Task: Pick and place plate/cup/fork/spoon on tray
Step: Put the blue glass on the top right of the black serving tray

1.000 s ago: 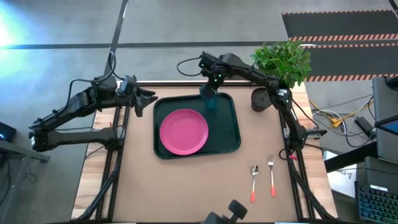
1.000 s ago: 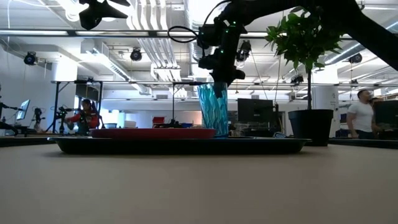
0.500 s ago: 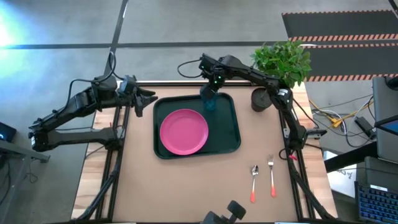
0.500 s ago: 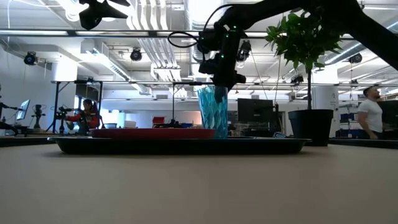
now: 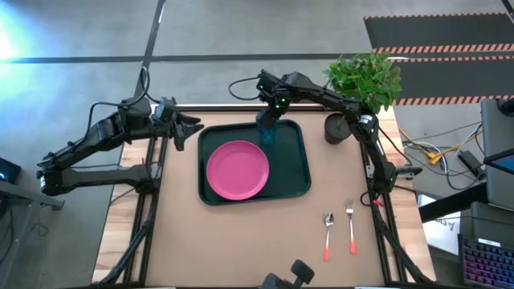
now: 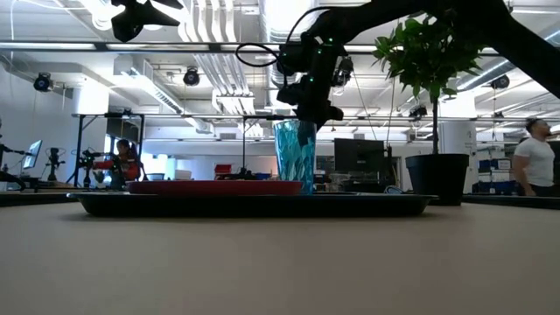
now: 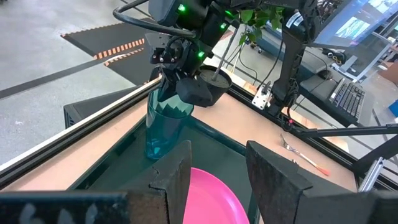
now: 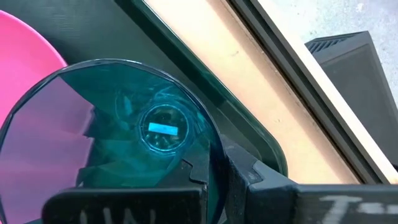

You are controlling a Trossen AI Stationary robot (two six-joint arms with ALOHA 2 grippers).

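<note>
The teal cup (image 5: 267, 132) stands upright on the dark green tray (image 5: 295, 172) at its far right corner, also in the low view (image 6: 295, 157). My right gripper (image 5: 272, 112) is above it, shut on its rim. The pink plate (image 5: 237, 168) lies flat on the tray's left half. The spoon (image 5: 328, 231) and the fork (image 5: 351, 226) lie side by side on the table at the near right. My left gripper (image 5: 193, 128) hangs open and empty over the table beyond the tray's far left corner. My right gripper (image 8: 215, 173) holds the cup's rim (image 8: 210, 149) on its far side, one finger (image 8: 193, 180) inside the cup and one (image 8: 252, 177) outside. The fingers point down from above. The cup stands upright with its base on the tray (image 6: 254, 203).
A potted plant in a dark round pot (image 5: 337, 128) stands at the table's far right, close to the right arm. Bare table lies near the tray's front edge and to its left. People move about in the room beyond the table.
My right gripper has come down a little with the cup. The cup, tilted a second ago, now stands upright on the tray.
</note>
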